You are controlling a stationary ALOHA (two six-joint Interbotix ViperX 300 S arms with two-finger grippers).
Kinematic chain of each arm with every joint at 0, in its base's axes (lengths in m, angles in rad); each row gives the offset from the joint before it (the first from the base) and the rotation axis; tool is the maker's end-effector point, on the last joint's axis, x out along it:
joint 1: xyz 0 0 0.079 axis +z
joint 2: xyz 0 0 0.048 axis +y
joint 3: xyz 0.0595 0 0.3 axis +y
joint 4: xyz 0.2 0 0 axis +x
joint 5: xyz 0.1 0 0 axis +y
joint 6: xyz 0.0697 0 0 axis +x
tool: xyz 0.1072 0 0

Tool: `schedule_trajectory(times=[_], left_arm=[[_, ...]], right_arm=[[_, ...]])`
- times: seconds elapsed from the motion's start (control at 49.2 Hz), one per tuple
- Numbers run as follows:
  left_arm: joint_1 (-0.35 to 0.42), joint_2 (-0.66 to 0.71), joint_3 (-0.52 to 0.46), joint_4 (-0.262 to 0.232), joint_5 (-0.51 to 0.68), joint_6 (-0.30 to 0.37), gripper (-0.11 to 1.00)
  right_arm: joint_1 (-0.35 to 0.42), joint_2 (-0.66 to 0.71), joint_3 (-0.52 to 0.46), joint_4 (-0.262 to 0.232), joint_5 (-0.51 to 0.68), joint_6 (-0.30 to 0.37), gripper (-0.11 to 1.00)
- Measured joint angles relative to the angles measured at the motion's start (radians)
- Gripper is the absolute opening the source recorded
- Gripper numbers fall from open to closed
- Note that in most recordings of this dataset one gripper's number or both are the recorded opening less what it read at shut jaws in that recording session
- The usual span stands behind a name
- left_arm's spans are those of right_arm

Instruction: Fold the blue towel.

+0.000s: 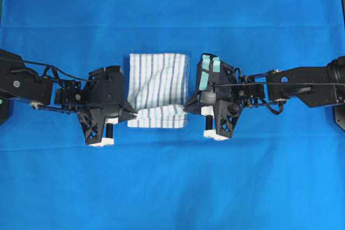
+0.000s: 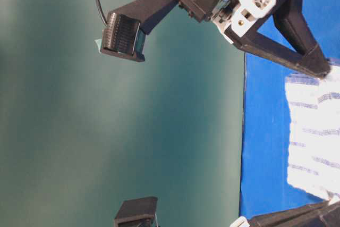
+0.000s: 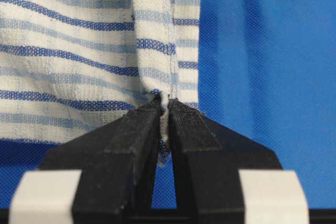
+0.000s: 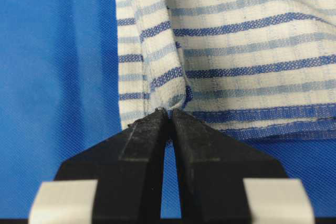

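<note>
A plain blue cloth (image 1: 172, 187) covers my bench. The blue towel (image 1: 159, 82) lies at its middle, well clear of every edge. My left claw (image 3: 164, 109) is pinched tight on one near corner of it, my right claw (image 4: 169, 115) on the other, both corners lifted.

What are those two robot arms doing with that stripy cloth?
They are folding a striped towel that lies on a big blue cloth. The left tool is pinched shut on one corner of the towel, and the right tool is pinched shut on the other corner of the same edge. The towel looks partly folded, with the held edge lifted a little over the rest.
</note>
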State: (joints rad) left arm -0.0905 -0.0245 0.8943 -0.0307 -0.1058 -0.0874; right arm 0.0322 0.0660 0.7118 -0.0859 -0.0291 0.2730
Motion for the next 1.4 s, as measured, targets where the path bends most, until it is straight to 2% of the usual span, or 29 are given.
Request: schedule_trajectory(times=[0.041,0.203,0.264,0.386,0.528,0.732,0.854,0.955,1.402], left_arm=[[0.0,0.0,-0.002,0.0,0.002,0.0,0.18],[-0.003,-0.002,0.0,0.0,0.008,0.006,0.52],[-0.003,-0.008,0.0,0.0,0.009,0.014,0.58],[-0.002,-0.054,-0.002,0.002,0.031,0.035,0.57],[-0.003,-0.137,0.0,0.002,0.08,0.072,0.57],[0.002,-0.296,0.026,0.0,0.126,0.127,0.57],[0.018,-0.391,0.067,0.002,0.129,0.15,0.57],[0.038,-0.522,0.112,0.002,0.127,0.166,0.57],[0.118,-1.032,0.307,0.002,0.206,0.167,0.57]], right_arm=[[0.005,0.0,-0.003,0.002,0.0,-0.003,0.1],[0.025,0.002,-0.018,0.003,0.005,-0.005,0.57],[0.029,0.002,-0.026,0.003,0.014,-0.005,0.67],[0.031,-0.02,-0.037,0.003,0.049,-0.006,0.61],[0.032,-0.1,-0.043,-0.005,0.107,-0.015,0.61],[0.032,-0.256,-0.02,-0.063,0.166,-0.015,0.61],[0.028,-0.362,0.035,-0.087,0.169,-0.015,0.61],[0.02,-0.465,0.101,-0.094,0.155,-0.015,0.61],[0.015,-1.054,0.403,-0.126,0.126,-0.017,0.61]])
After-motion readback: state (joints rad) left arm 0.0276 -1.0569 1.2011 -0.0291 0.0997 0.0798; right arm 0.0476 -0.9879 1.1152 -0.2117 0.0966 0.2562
